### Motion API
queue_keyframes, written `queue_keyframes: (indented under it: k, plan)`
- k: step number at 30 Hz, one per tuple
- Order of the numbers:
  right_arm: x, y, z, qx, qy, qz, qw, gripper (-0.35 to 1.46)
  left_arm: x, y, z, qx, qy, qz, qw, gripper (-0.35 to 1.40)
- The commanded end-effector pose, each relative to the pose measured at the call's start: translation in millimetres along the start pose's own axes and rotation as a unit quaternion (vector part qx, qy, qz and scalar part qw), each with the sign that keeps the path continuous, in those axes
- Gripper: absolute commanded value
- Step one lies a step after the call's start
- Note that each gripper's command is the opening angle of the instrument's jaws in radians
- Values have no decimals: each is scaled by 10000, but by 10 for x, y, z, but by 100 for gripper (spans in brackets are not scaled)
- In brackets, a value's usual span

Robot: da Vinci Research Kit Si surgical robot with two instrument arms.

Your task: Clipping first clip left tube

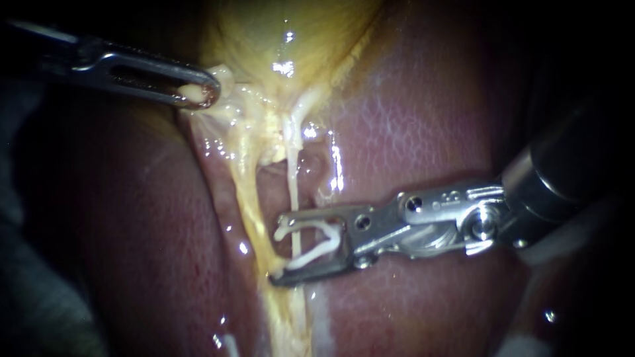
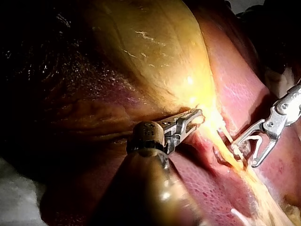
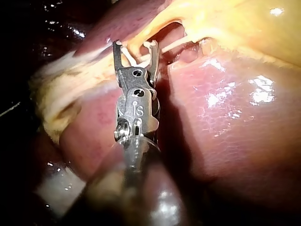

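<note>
1. A thin pale tube point(image 1: 292, 172) runs down from the gallbladder's point(image 1: 278, 33) narrow end, over the liver point(image 1: 410, 132). It passes behind the open jaws of the right instrument point(image 1: 276, 251). It is the right-hand one of the two strands.
2. A white clip point(image 1: 316, 252) sits open in this instrument. One leg lies along each jaw, and the tube is behind the clip.
3. The jaws of the right instrument stand wide apart and carry the clip from both sides. They do not press the tube. Their tips reach the yellowish strand point(image 1: 254, 218) just beside the tube.
4. The left instrument point(image 1: 198, 94) comes in well apart from the clip. Its jaws pinch a bit of pale tissue point(image 1: 221, 76) at the edge of the gallbladder's narrow end.
</note>
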Motion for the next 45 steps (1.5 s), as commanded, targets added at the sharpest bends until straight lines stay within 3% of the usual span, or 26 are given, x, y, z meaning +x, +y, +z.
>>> queue_keyframes:
  k: [1,8,22,27,35,42,45]
  plan:
    - [-2,1,1,-1,14,-10,10000,50,0,0,0,1,1,0,10000,-35]
    - [-11,8,7,-14,66,23,10000,50,0,0,0,1,1,0,10000,-35]
    - [1,17,30,-46,250,39,9997,50,0,0,0,1,1,0,10000,-35]
    - [6,17,38,77,348,59,9993,50,0,0,0,0,1,0,10000,-35]
    - [12,9,52,470,450,127,9978,50,0,0,0,-1,0,1,10000,-35]
    - [15,-7,58,862,630,189,9941,49,0,0,0,-1,0,1,10000,-35]
    - [17,-14,60,997,617,225,9929,48,0,0,-1,-2,-1,1,10000,-35]
